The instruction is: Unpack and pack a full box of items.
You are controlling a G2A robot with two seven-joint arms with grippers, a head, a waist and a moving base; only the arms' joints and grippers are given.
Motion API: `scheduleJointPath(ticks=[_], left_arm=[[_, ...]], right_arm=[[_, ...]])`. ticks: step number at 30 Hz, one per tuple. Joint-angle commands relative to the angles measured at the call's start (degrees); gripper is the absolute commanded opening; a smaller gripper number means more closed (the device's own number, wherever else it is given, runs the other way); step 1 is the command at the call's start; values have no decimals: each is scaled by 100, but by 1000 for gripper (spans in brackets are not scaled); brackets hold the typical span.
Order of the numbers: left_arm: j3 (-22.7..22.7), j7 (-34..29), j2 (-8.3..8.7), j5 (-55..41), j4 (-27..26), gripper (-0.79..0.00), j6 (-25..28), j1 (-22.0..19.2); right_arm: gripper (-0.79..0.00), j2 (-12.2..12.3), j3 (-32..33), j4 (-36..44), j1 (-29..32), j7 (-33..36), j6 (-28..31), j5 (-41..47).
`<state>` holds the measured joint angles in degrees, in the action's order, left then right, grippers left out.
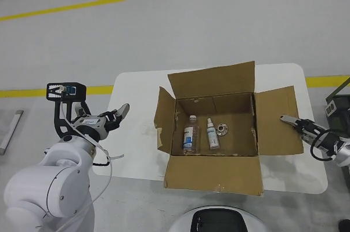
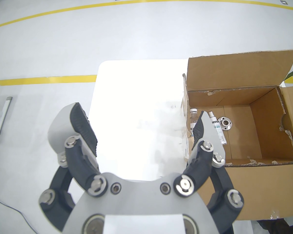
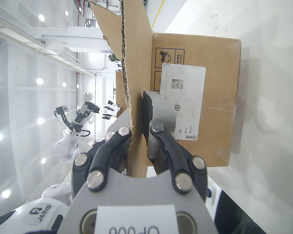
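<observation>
An open cardboard box [image 1: 215,168] stands on the white table [image 1: 134,145] with all flaps spread. On its floor lie a clear bottle [image 1: 190,134], a slim white spray bottle [image 1: 212,134] and a round metal flange [image 1: 222,129]; they also show as the bottle [image 2: 193,113], spray bottle [image 2: 217,127] and flange [image 2: 225,122]. My left gripper [image 1: 119,113] is open and holds nothing, above the table's left edge, well left of the box [image 2: 234,74]. My right gripper [image 3: 135,105] is shut on the outer edge of the box's right flap [image 3: 134,49], one finger on each face.
Bare tabletop lies left of the box [image 2: 136,98]. Dark green equipment [image 1: 344,104] stands just off the table's right end. A grey bar [image 1: 9,132] lies on the floor at far left. Torn cardboard scraps lie along the box's inner front wall [image 2: 258,162].
</observation>
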<state>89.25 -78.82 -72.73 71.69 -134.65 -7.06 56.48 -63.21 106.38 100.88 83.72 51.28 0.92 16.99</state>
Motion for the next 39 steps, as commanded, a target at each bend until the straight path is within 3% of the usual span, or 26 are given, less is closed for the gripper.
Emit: scheduleJointPath(ticks=[1,7,8,9,11,12,19,24,30,39], left_arm=[[0,0,0,0,0,0,0,0],[0,0,0,0,0,0,0,0],[0,0,0,0,0,0,0,0],[0,0,0,0,0,0,0,0],[0,0,0,0,0,0,0,0],[0,0,0,0,0,0,0,0],[0,0,0,0,0,0,0,0],[0,0,0,0,0,0,0,0],[0,0,0,0,0,0,0,0],[0,0,0,0,0,0,0,0]], right_arm=[[0,10,18,61,53,-77,-39,-84],[0,-7,138,259,320,-678,149,-23],[-172,-9,198,317,400,-856,149,-108],[-403,-11,238,419,479,-985,139,-174],[-591,-20,374,592,648,-1364,96,-306],[-770,-26,452,720,742,-1583,73,-394],[-785,-131,927,1437,1533,-3173,28,-763],[-785,-178,1010,1516,1860,-3671,-465,-1051],[-785,-188,546,1382,1683,-3620,-977,-1341],[-785,-109,-639,1543,659,-2831,-1411,-2645]])
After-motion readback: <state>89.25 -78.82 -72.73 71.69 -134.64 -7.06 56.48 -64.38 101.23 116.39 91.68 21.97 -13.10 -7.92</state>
